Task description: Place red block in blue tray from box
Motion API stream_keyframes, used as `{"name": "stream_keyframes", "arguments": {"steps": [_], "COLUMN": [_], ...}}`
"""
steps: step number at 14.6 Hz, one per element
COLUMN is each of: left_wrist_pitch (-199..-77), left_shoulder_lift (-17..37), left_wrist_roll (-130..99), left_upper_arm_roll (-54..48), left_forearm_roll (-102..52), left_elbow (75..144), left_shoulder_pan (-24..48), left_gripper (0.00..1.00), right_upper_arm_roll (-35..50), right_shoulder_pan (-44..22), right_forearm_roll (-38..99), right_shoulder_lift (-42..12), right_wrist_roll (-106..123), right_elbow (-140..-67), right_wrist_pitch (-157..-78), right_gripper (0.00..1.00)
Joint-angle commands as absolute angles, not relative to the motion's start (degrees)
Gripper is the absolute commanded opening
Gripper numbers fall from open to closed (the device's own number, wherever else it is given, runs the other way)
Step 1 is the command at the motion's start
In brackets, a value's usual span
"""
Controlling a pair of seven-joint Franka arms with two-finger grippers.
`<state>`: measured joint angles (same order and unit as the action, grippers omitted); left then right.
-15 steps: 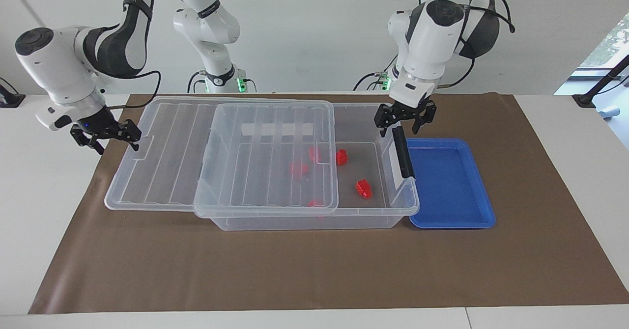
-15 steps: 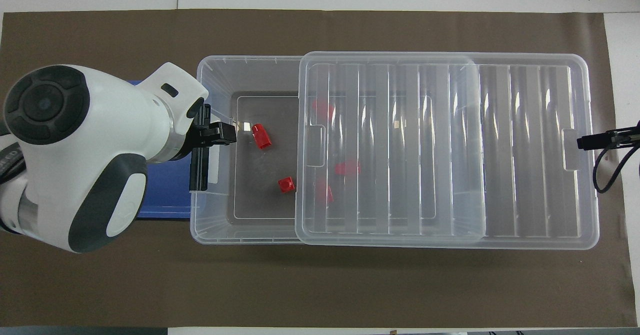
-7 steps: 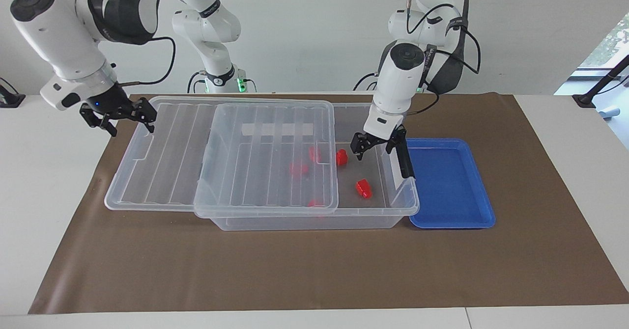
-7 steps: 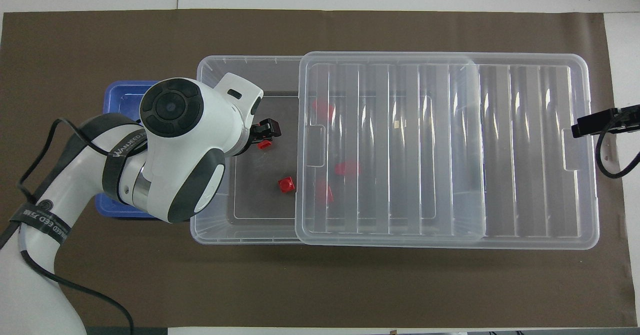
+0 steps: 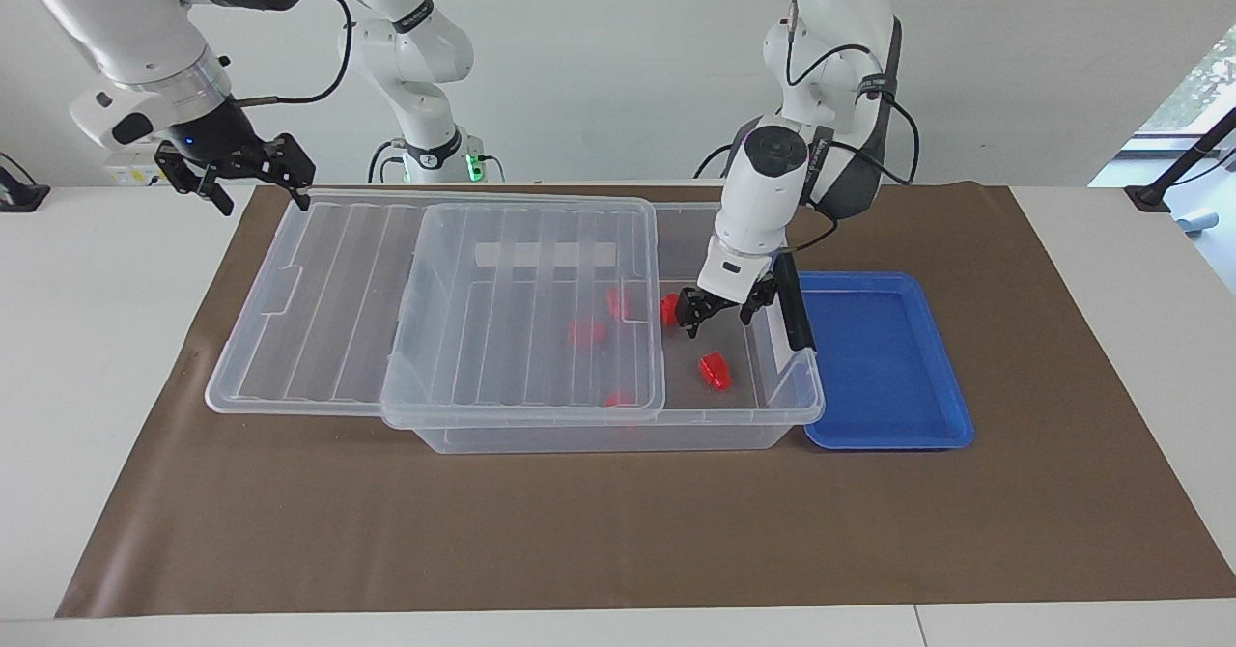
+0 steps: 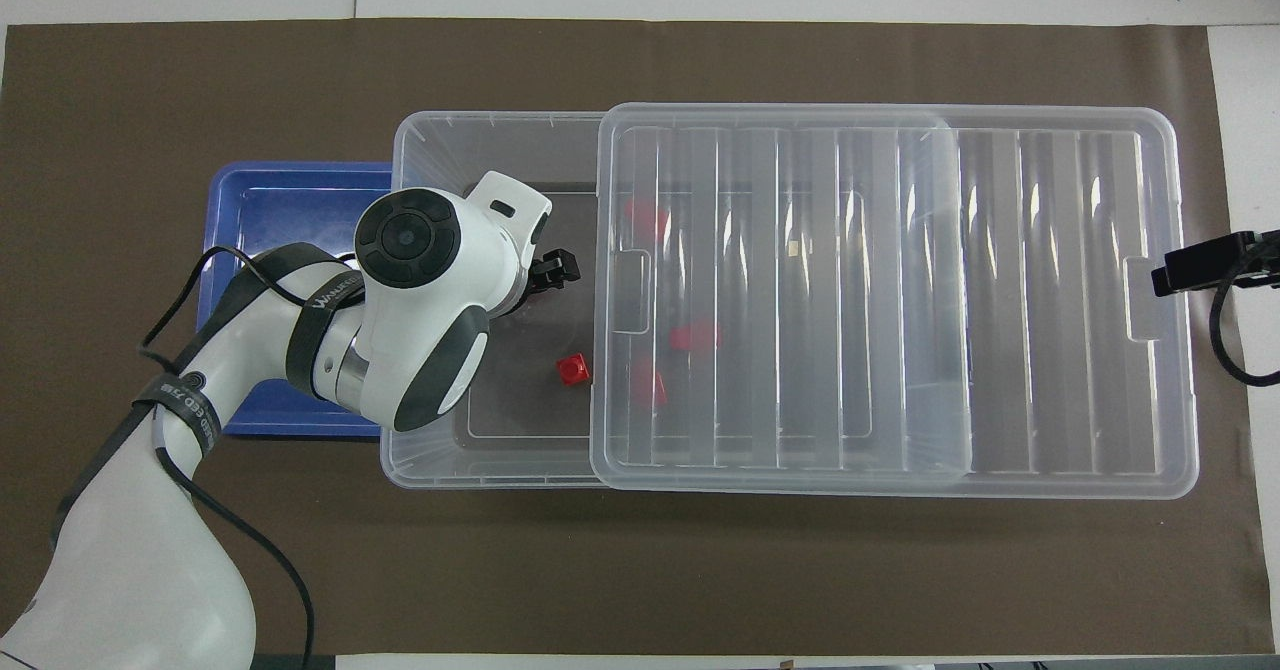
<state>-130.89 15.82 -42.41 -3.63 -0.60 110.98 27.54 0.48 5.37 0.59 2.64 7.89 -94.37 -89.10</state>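
Observation:
The clear box (image 5: 618,432) (image 6: 430,150) has its lid (image 5: 319,290) (image 6: 1000,300) slid toward the right arm's end, leaving the end by the blue tray (image 5: 884,362) (image 6: 290,200) uncovered. Two red blocks lie in the uncovered part. My left gripper (image 5: 716,322) (image 6: 556,270) is open and lowered into the box, just above one red block (image 5: 715,370), which the hand hides from overhead. The other red block (image 5: 669,309) (image 6: 573,369) sits beside the gripper, nearer to the robots. My right gripper (image 5: 253,188) hangs open by the middle of the lid's edge at the right arm's end.
Three more red blocks (image 5: 586,331) (image 6: 695,335) show through the lid. A black clip handle (image 5: 792,304) stands on the box's end wall between the left gripper and the tray. Brown paper (image 5: 618,531) covers the table.
The left gripper came off the box's handle end and went down into the uncovered part, over a red block. The right gripper rose and moved inward, toward the box.

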Motion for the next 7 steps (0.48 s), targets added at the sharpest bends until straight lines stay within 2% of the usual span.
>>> {"name": "stream_keyframes", "arguments": {"steps": [1, 5, 7], "left_wrist_pitch": [-134.7, -137.7, -137.6], "left_shoulder_lift": [18.6, 19.9, 20.1], "left_wrist_roll": [-43.2, -43.1, -43.2], "left_upper_arm_roll": [-2.6, -2.5, -2.4], "left_forearm_roll": [-0.5, -0.4, -0.4], "left_elbow": [111.5, 111.6, 112.0], "left_shoulder_pan": [28.7, 28.2, 28.3], "left_gripper": [0.97, 0.94, 0.85], "right_upper_arm_roll": [0.7, 0.7, 0.7], "right_shoulder_pan": [4.7, 4.6, 4.6], "right_forearm_roll": [0.2, 0.4, 0.2], "right_shoulder_lift": [4.0, 4.0, 3.5], "right_wrist_roll": [6.4, 6.2, 5.9], "right_elbow": [-96.8, -97.4, -97.6], "right_wrist_pitch": [-91.5, -92.9, -95.3], "right_gripper": [1.0, 1.0, 1.0]}}
